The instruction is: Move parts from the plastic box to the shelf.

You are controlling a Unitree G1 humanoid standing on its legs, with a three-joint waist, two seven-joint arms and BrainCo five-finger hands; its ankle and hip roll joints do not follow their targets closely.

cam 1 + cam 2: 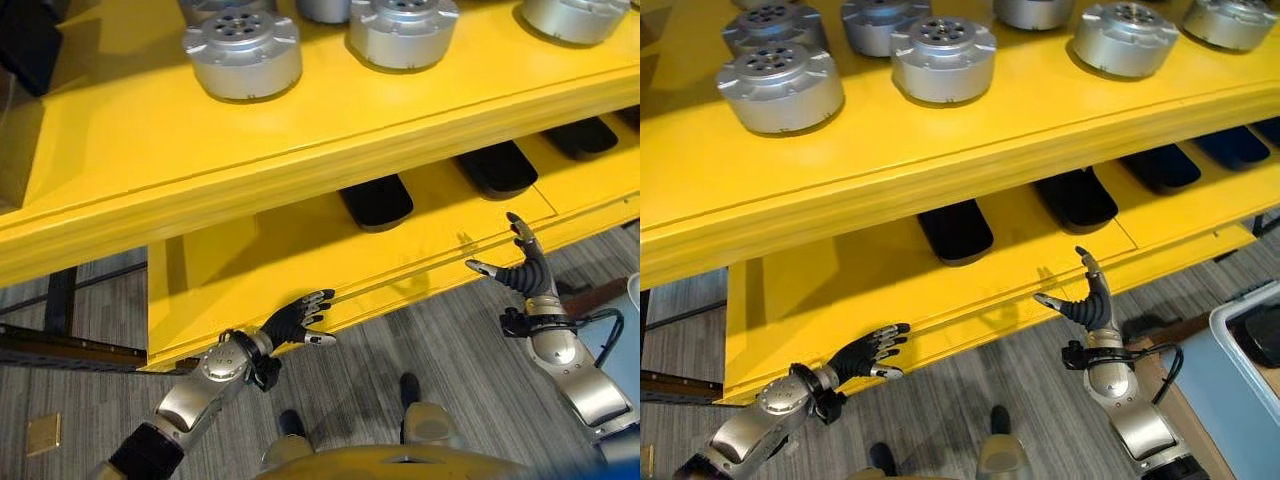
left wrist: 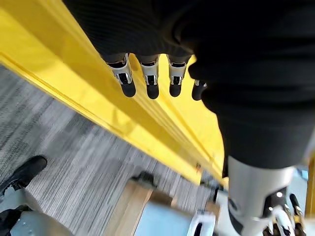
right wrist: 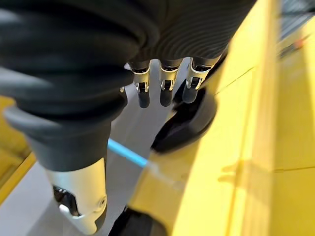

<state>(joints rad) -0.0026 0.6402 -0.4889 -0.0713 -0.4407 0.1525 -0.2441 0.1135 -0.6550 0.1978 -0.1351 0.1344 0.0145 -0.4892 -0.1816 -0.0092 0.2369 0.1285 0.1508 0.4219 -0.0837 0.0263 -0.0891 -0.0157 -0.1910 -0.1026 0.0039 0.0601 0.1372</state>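
Fingers: both the left hand (image 1: 868, 356) and the right hand (image 1: 1086, 300) are spread and empty, poised by the lower shelf's edge.
Parts: round silver parts (image 1: 943, 58) stand on the yellow shelf (image 1: 970, 150), likely delivered.
Plastic box: pale box (image 1: 1250, 380) on the robot's right, its contents unclear.

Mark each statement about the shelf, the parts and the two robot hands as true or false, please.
1. Silver round parts stand on the top shelf. True.
2. The left robot hand holds a part. False: its fingers are straight and it holds nothing.
3. The right robot hand is open, near the lower shelf's front edge. True.
4. The lower shelf carries black parts. True.
5. Both robot hands are above the top shelf. False: they are below it, over the grey floor.
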